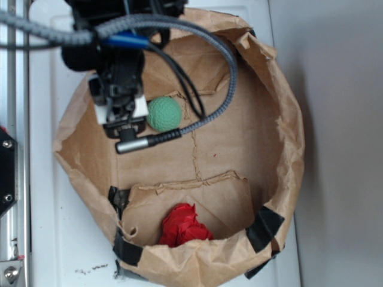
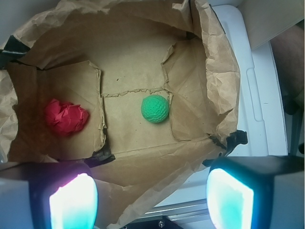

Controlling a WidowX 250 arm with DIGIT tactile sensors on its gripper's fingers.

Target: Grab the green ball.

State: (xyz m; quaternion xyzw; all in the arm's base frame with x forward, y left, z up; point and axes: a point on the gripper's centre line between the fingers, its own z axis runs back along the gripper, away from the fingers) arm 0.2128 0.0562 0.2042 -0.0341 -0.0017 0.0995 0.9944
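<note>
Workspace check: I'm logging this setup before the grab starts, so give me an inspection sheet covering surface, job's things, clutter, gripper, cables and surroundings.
Surface: brown paper bag, rolled open, with black tape at the rim, on a white top.
Job's things: green ball lies free on the bag floor.
Clutter: red lump on a folded flap, apart from the ball.
Gripper: gripper open, empty, above the bag; both fingers glow.
Cables: grey cable loops over the bag next to the ball.
Surroundings: metal rail to one side; grey surface to the other.
</note>
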